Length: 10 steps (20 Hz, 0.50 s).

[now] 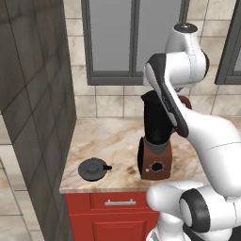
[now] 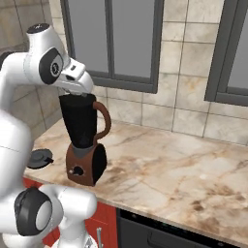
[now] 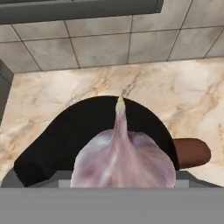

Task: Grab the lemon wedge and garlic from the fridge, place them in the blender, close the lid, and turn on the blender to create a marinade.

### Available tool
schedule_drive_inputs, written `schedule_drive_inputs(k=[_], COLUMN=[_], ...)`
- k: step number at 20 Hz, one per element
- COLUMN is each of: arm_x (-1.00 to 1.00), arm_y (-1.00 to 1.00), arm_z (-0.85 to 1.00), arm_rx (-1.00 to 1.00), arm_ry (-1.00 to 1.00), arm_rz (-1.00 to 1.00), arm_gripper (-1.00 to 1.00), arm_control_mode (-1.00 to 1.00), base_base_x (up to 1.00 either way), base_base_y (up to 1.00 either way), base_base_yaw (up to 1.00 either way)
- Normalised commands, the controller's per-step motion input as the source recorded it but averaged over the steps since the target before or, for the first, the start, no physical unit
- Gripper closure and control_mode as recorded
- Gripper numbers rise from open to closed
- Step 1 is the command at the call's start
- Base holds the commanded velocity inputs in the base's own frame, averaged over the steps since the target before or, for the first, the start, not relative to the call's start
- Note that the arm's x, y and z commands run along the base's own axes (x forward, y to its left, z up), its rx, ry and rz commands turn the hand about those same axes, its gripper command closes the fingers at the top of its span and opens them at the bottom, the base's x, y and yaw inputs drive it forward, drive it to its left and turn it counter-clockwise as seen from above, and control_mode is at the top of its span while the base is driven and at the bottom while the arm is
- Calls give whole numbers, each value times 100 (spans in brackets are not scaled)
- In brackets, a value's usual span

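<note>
The garlic [image 3: 122,157], a pinkish-white bulb with a pointed tip, sits in my gripper [image 2: 76,92] right above the open mouth of the blender [image 1: 155,141] [image 2: 82,131]. The dark jar mouth [image 3: 57,135] lies directly below the bulb, and the brown handle [image 3: 192,153] sticks out to the right. The bulb hides my fingertips in the hand view. The lid [image 1: 93,168] [image 2: 39,157] lies flat on the counter to the left of the blender. The lemon wedge and the fridge are out of view.
The marble counter [image 2: 184,164] stretches far to the right of the blender. A tall grey tiled wall [image 1: 33,117] borders the counter's left end. Windows and a tiled wall [image 1: 113,42] stand behind. Red cabinet drawers [image 1: 117,207] sit below the counter.
</note>
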Motion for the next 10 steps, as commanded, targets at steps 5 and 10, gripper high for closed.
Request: schedule_drive_inputs(k=[5,10], arm_x=[61,54], arm_y=[0,0], arm_z=[-30,-54], arm_rx=[3,5], arm_ry=[15,18], arm_rz=[0,0], arm_gripper=[100,100], arm_control_mode=[-100,-100], base_base_x=[0,0], base_base_y=[0,0], base_base_yaw=[0,0])
